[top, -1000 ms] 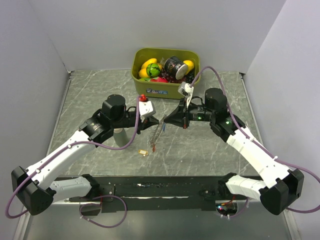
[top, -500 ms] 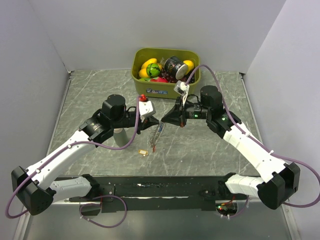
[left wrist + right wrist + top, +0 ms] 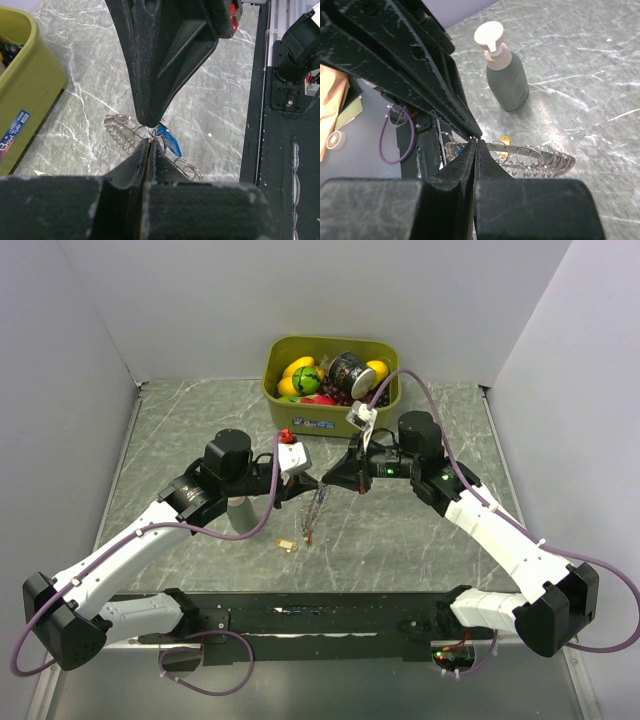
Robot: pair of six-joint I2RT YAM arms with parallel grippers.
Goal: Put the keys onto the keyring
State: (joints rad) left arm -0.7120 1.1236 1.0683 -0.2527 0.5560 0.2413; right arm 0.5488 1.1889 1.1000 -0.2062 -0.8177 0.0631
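The keyring [image 3: 314,510] is held aloft by left claw [image 3: 314,481] and right claw [image 3: 328,483], both pinched shut; blue key [image 3: 170,141] seemingly threaded; yellow key [image 3: 287,543] left on desk [image 3: 200,420].

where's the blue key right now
Left wrist view, near the middle: the blue key sits just right of the left gripper tips, among the keyring loops.

Bin [image 3: 300,412] blocks far edge; bottle [image 3: 238,512] crowds left arm [image 3: 150,540].

Left gripper [image 3: 150,142], right gripper [image 3: 476,143] closed, tip-to-tip.
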